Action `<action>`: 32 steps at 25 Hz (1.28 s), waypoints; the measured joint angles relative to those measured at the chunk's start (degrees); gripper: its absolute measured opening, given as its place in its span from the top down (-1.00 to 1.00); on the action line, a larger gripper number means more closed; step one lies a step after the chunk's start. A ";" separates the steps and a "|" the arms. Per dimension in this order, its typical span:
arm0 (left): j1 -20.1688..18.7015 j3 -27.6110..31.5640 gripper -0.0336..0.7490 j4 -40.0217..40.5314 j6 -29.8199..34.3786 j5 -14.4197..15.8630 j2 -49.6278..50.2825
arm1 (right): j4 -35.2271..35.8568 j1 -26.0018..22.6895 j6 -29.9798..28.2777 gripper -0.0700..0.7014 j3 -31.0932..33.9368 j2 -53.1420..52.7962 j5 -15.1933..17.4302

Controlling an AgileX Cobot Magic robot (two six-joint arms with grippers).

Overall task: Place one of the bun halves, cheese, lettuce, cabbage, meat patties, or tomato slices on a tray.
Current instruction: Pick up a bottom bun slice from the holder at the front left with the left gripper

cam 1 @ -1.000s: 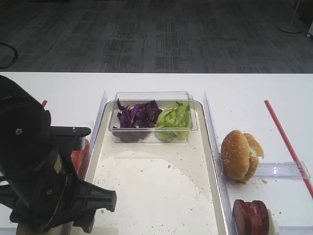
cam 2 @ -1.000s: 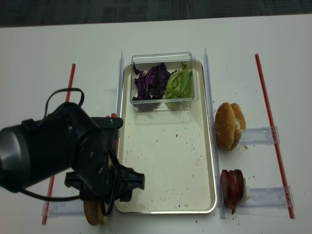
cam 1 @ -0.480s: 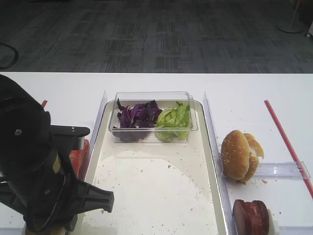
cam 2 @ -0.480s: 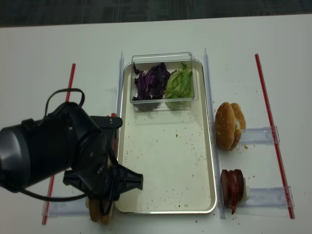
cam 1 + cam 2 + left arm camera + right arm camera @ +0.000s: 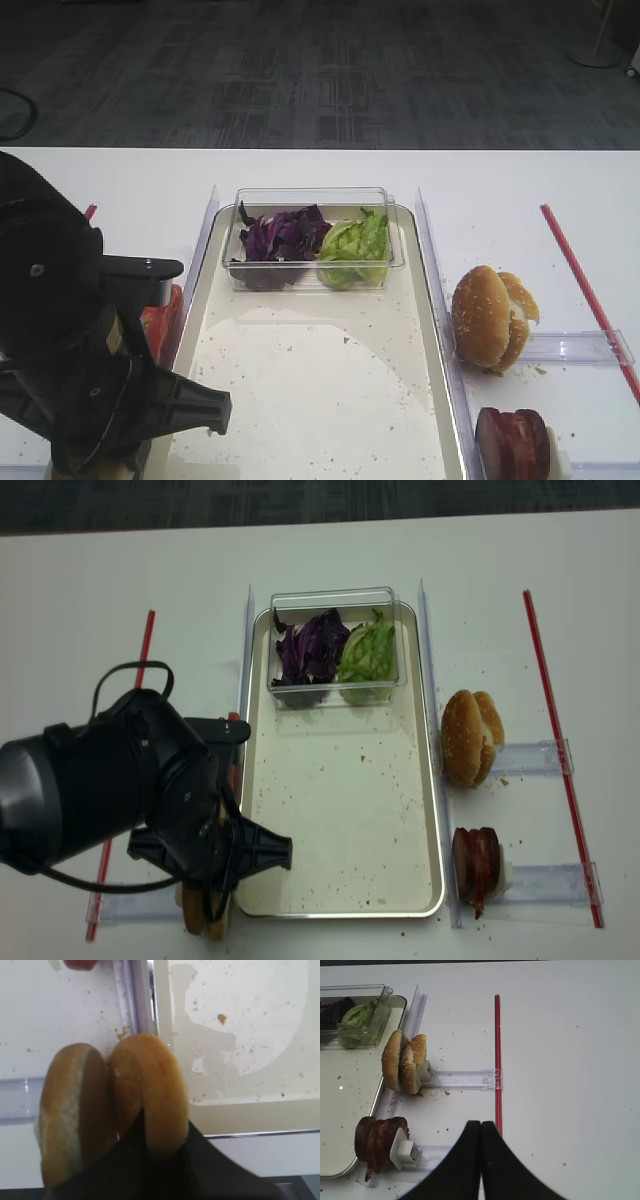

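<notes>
Now left gripper (image 5: 150, 1160) clamped tight on golden bun half (image 5: 150, 1090), standing on edge, second bun half (image 5: 70, 1110) touching alongside, tray (image 5: 240, 1120) rim just beside.

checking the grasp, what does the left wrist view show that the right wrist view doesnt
Only the left wrist view: the left claw shut on a golden-brown bun half, standing on edge beside a second bun half, just outside the tray's corner.

Only the right wrist view: the right claw part open and empty above the table, the sesame buns, the meat patties, the red strip and the lettuce in the clear box.

Both: the crumb-speckled tray and the white table.
</notes>
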 joint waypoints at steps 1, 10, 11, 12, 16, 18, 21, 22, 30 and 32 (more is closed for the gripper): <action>0.00 0.00 0.80 0.00 0.00 0.09 0.00 | 0.00 0.00 0.00 -0.13 0.00 0.00 0.00; 0.00 -2.22 0.80 -0.34 0.00 2.67 -4.01 | 0.00 0.00 0.00 -0.13 0.00 0.00 0.00; 0.00 -3.10 0.81 -0.11 0.00 3.71 -4.47 | 0.00 0.00 0.00 -0.13 0.00 0.00 0.00; 0.00 -4.22 0.81 0.10 0.00 4.84 -4.74 | 0.00 0.00 0.00 -0.13 0.00 0.00 0.00; 0.00 -8.87 0.81 1.18 0.00 10.03 -5.06 | 0.00 0.00 0.00 -0.13 0.00 0.00 0.00; 0.00 -10.52 0.81 1.57 0.00 11.71 -5.06 | 0.00 0.00 0.00 -0.13 0.00 0.00 0.00; 0.00 -13.02 0.81 2.26 0.00 12.97 -5.06 | 0.00 0.00 0.00 -0.13 0.00 0.00 0.00; 0.00 -13.79 0.81 2.56 0.00 13.13 -5.06 | 0.00 0.00 0.00 -0.13 0.00 0.00 0.00; 1.33 -15.84 0.81 3.67 0.81 14.09 -5.06 | 0.00 0.00 0.00 -0.13 0.00 0.00 0.00; 2.68 -15.88 0.81 3.67 1.64 14.09 -5.06 | 0.00 0.00 0.00 -0.13 0.00 0.00 0.00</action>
